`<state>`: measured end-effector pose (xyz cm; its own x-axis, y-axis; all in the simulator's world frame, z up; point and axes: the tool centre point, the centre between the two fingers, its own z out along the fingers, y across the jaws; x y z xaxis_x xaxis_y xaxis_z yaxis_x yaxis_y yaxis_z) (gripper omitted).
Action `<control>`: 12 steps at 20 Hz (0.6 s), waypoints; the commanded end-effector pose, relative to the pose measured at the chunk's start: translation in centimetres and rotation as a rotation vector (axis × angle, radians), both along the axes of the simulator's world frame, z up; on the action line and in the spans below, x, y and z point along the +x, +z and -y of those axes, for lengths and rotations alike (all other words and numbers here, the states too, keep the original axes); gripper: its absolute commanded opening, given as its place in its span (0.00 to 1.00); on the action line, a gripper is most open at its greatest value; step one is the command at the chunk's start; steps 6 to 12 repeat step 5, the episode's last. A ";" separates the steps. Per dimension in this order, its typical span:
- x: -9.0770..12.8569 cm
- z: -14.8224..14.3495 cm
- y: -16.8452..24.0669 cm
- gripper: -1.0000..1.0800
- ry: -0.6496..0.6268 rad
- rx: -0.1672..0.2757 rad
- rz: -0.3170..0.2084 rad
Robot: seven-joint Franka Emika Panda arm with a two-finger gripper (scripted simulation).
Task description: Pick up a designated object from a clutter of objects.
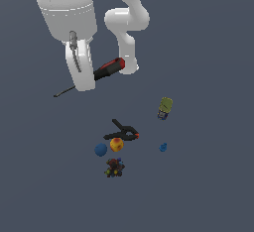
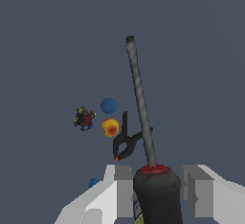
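The screwdriver (image 1: 106,69) has a red-and-black handle and a thin dark shaft. It is held lifted well above the floor, with the shaft pointing to the exterior view's left. My gripper (image 1: 84,80) is shut on its handle. In the wrist view the handle (image 2: 157,194) sits between my two fingers (image 2: 123,189) and the shaft runs away from the camera. The clutter lies below: the black orange-tipped clamp (image 1: 122,132), the yellow-red ball (image 1: 116,144), the blue ball (image 1: 101,149), the dark multicoloured toy (image 1: 114,167), the tiny blue piece (image 1: 162,147) and the olive-green can (image 1: 165,106).
The white arm hangs over the clutter. In the wrist view the clamp (image 2: 127,142), the yellow-red ball (image 2: 110,127), the blue ball (image 2: 108,106) and the toy (image 2: 83,118) lie on the dark floor far below.
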<state>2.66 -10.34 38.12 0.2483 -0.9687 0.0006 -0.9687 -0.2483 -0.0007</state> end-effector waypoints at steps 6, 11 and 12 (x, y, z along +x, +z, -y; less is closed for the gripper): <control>0.2 0.0 0.9 0.00 0.000 0.000 0.000; 0.2 0.0 0.9 0.00 0.000 0.000 0.000; 0.2 0.0 0.9 0.00 0.000 0.000 0.000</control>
